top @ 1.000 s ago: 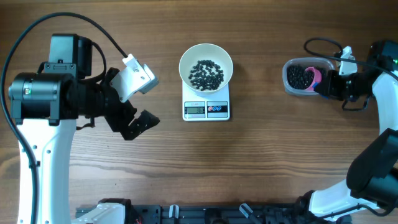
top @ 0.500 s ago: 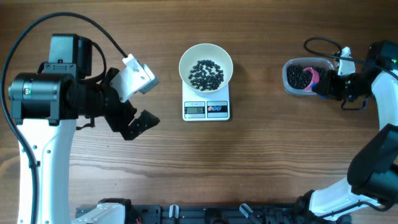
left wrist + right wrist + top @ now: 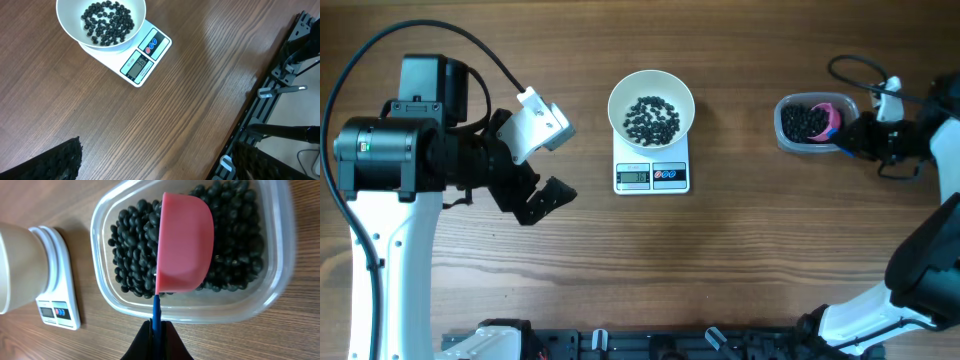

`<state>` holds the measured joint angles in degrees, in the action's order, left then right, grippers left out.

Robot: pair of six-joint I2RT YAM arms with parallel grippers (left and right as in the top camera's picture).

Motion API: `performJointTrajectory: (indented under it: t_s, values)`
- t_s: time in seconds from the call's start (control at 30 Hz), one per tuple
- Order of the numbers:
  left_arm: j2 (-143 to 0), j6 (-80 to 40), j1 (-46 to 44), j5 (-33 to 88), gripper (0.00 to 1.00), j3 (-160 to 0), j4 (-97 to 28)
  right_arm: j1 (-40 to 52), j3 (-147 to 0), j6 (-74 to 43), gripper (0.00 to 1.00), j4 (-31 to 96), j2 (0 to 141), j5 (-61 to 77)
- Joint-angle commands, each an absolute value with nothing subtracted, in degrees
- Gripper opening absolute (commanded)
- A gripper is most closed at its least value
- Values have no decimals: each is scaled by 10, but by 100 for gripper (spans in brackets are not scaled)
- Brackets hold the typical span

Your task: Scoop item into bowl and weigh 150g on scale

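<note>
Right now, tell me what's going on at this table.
The right gripper is shut on the handle of a pink scoop, whose cup sits among the black beans in a clear tub. The white bowl stands on the scale with some beans already in it. The left gripper hangs open to one side, holding nothing.

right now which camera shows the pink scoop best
Right wrist: the pink scoop is close up, on edge among the beans in the tub, handle pinched by the right gripper. Overhead shows only a small pink patch; left wrist misses it.
</note>
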<state>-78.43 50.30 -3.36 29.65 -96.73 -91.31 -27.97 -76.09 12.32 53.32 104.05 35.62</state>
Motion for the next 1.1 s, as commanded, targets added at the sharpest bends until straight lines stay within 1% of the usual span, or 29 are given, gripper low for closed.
performJointTrajectory:
  t_s: [0.0, 0.4, 0.7, 1.07]
  values:
    - [-779, 510, -30, 295, 100, -974, -914, -294, -754, 150, 4, 532, 1046, 424]
    - [-779, 510, -30, 295, 100, -974, -914, -309, -754, 153, 4, 536, 1046, 474]
    - [-779, 510, -30, 295, 100, -974, -914, -340, -754, 150, 4, 570, 1046, 506]
    - [-779, 510, -30, 295, 100, -974, -914, -341, -754, 148, 4, 604, 1046, 575]
